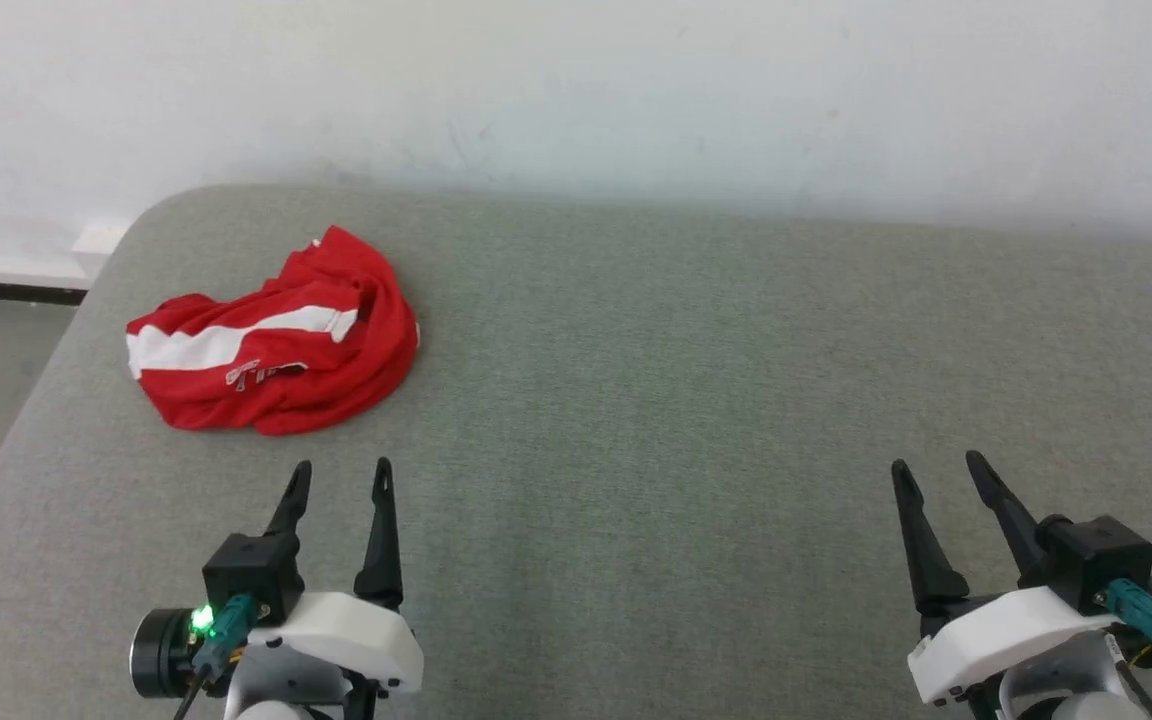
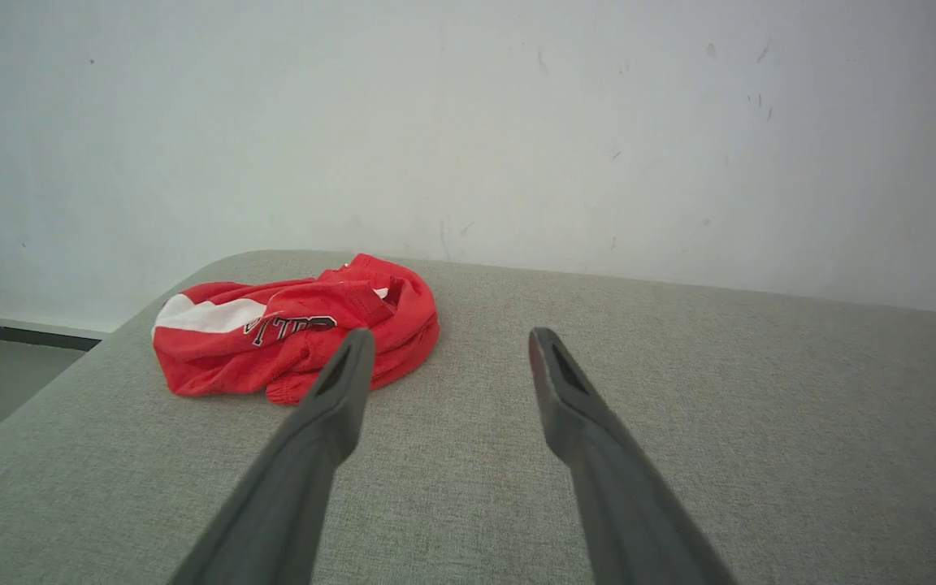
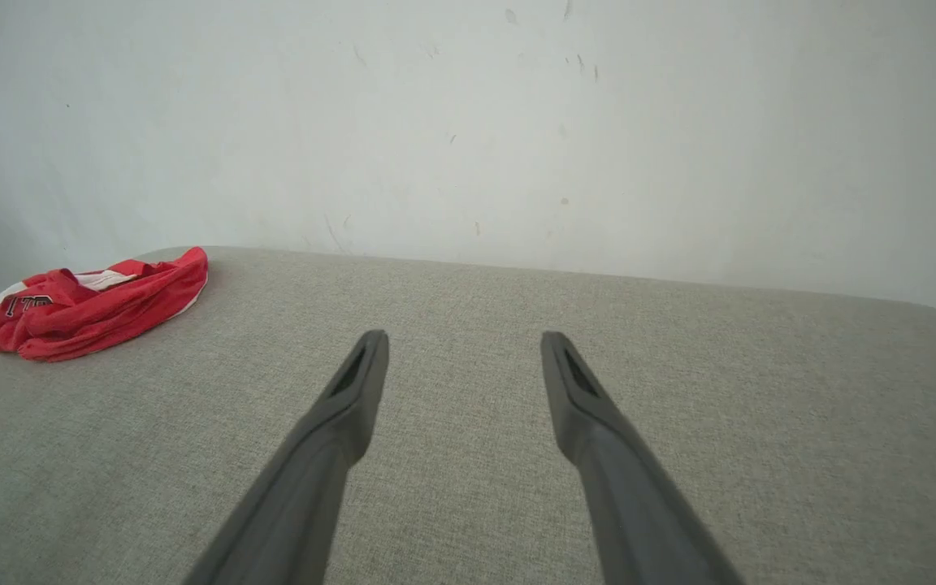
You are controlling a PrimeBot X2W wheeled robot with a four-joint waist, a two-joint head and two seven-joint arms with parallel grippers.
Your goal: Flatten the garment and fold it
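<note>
The garment [image 1: 276, 345] lies as a crumpled red heap on the grey fabric surface [image 1: 686, 400], at the far left part, close to the rounded left corner and a little before the pale wall [image 1: 576, 90]. A white band [image 1: 226, 340] runs across its top. In the left wrist view some black lettering [image 2: 289, 327] shows on a fold, but it is too creased to read. No gripper touches it.

The left gripper [image 1: 343, 464] is at the lower left of the head view, above the surface, and its two dark fingers [image 1: 381, 520] point away from the robot, toward the wall. The fingers stand apart, with bare surface between them and nothing held. The heap is just ahead of this gripper and slightly to its left. In the left wrist view, one fingertip overlaps the near edge of the red cloth, but the head view shows a gap between them. A green light [image 1: 201, 620] glows on the wrist of this arm.

The right gripper [image 1: 936, 460] is at the lower right of the head view, in a similar pose, the fingers leaning a little to the left. They are also spread apart and empty. This gripper is well apart from the garment, which appears small at the far left edge of the right wrist view.
</note>
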